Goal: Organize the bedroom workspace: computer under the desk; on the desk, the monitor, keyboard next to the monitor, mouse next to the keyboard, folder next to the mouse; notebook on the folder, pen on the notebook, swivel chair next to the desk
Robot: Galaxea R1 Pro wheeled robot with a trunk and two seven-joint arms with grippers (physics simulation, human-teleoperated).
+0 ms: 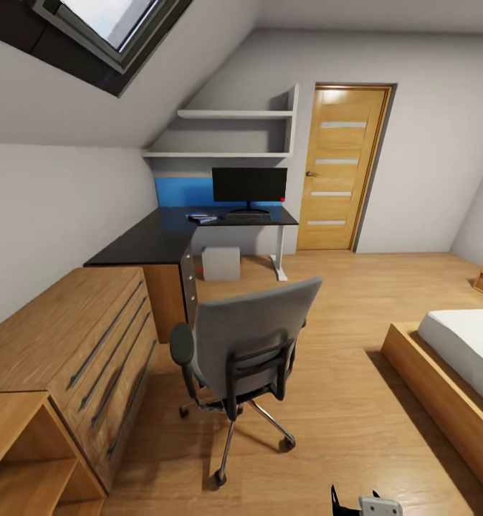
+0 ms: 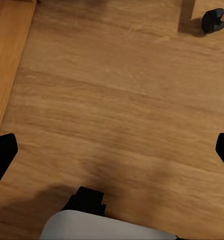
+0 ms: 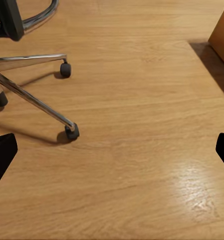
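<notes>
A grey swivel chair [image 1: 250, 342] stands in the middle of the floor with its back to me, so its seat and any folder on it are hidden. Beyond it is the black L-shaped desk [image 1: 155, 240] with the monitor [image 1: 249, 185] and the keyboard [image 1: 247, 213] in front of it. A small flat item [image 1: 202, 218] lies left of the keyboard, too small to name. The grey computer [image 1: 221, 263] sits under the desk. My left gripper [image 2: 112, 150] hangs open over bare floor. My right gripper [image 3: 112, 150] is open too, near the chair's chrome base [image 3: 39, 102].
A wooden dresser [image 1: 77, 351] lines the left wall, with an open shelf unit [image 1: 19, 459] at the near left. The bed [image 1: 456, 365] in its wooden frame takes the right side. A closed door [image 1: 340, 168] is at the back. One chair caster [image 2: 214, 19] is near the left gripper.
</notes>
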